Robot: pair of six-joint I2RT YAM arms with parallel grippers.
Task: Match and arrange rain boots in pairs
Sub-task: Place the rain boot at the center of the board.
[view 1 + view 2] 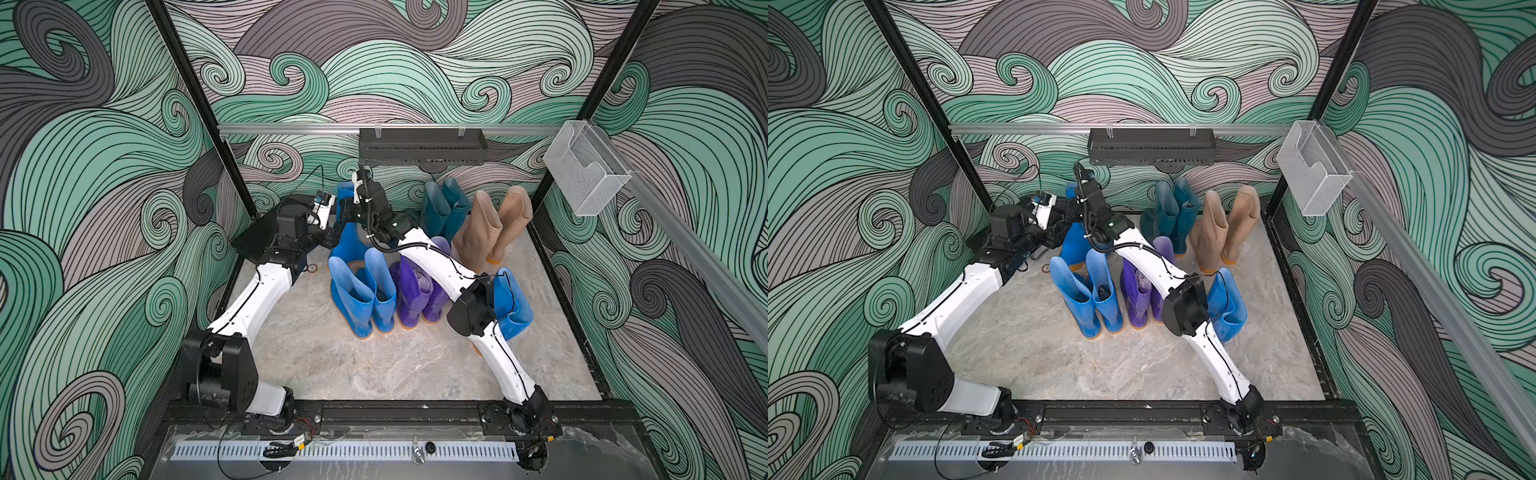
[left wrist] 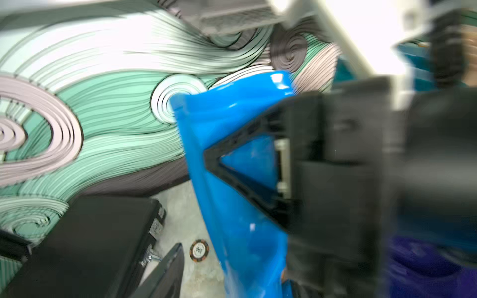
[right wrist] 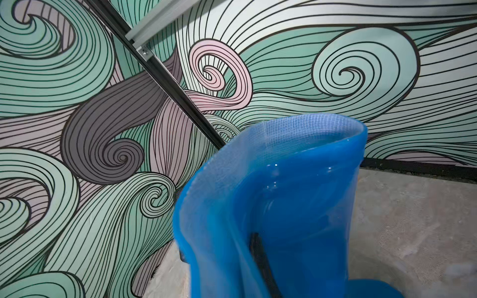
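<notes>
In both top views, ten rain boots stand on the marble floor (image 1: 374,365): four blue, two purple, two teal and two beige. A blue pair (image 1: 353,299) and a purple pair (image 1: 411,291) stand side by side at the centre. A teal pair (image 1: 444,208) and a beige pair (image 1: 494,224) stand behind them, near the rear wall. A single blue boot (image 1: 519,307) stands to the right, partly hidden by the right arm (image 1: 471,311), which also crosses over the purple pair. The held blue boot (image 1: 349,245) stands upright at rear centre, behind the blue pair, and the left gripper (image 1: 330,210) and right gripper (image 1: 349,208) meet at its shaft. A black case (image 1: 257,237) lies at rear left under the left arm (image 1: 257,299), with a poker chip (image 1: 311,268) on the floor near it. A black rack (image 1: 422,145) and a clear holder (image 1: 586,166) hang on the rails. In the left wrist view, which is blurred, one finger (image 2: 167,273) of the left gripper stands clear of the glossy shaft, released. The mating finger is not visible. The right gripper's outer finger (image 2: 242,192) presses the outside of the shaft. In the right wrist view, the other finger (image 3: 258,255) lies inside the shaft, so the right gripper is clamped on the shaft wall. The rim (image 3: 296,129) shows a pale mesh lining.
</notes>
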